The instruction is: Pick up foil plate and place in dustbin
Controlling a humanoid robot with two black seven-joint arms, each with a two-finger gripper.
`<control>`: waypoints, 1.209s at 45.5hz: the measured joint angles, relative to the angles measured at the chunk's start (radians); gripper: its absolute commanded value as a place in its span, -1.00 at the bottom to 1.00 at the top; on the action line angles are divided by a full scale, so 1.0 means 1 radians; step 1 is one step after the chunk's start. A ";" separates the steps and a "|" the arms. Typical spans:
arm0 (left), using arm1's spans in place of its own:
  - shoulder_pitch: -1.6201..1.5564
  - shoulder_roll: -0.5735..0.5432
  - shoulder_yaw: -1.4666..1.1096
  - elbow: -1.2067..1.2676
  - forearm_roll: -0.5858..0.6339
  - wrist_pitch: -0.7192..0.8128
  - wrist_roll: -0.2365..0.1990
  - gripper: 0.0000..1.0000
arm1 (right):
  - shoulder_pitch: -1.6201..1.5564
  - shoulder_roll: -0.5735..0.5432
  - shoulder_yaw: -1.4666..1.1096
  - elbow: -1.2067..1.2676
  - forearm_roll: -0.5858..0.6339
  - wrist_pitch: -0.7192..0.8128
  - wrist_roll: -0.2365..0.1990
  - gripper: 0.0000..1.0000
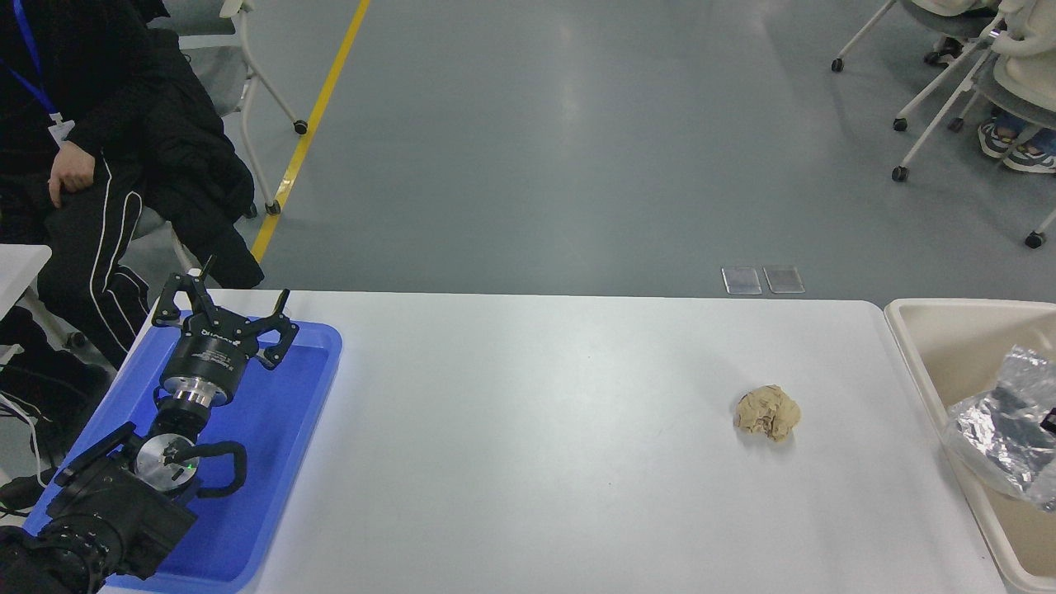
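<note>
While only the head view is supplied, it covers the whole white table [528, 462] and both ends of the job. Taking the dustbin [924, 346] as the landmark: it stands off the table's right end, its thick pale rim touching or just beside the table edge. The foil plate [1002, 425] is within the dustbin's opening, crumpled, tilted and cut off by the frame's right edge; whether it hangs above the bin floor or rests on it cannot be told. A small dark patch at the foil's right edge may be part of the right gripper, which is otherwise out of frame, so the state of its fingers cannot be told.

Well apart from the dustbin, at the table's far left end, the left gripper [221, 307] is parked over the blue plastic tray [272, 462], its fingers spread apart and holding nothing. Near the dustbin, on the table, lies a tan crumpled paper ball [767, 412]. A seated person in dark clothing [74, 165] is at the upper left.

Assessment: the foil plate looks very light, thin and easily deformed, with a slick surface. A pinch across the raised rim or a folded ridge should hold best; a hard squeeze would only crush it further
</note>
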 measured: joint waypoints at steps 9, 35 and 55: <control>0.000 0.000 0.000 0.000 0.000 0.000 0.000 1.00 | 0.009 0.000 0.016 0.004 0.000 0.028 -0.001 1.00; 0.000 0.000 0.001 0.000 0.002 0.000 0.000 1.00 | 0.229 -0.032 -0.016 0.218 -0.052 0.109 0.010 1.00; -0.001 0.000 0.002 0.000 0.003 0.000 0.002 1.00 | 0.792 -0.084 -0.334 0.841 -0.129 0.082 0.010 1.00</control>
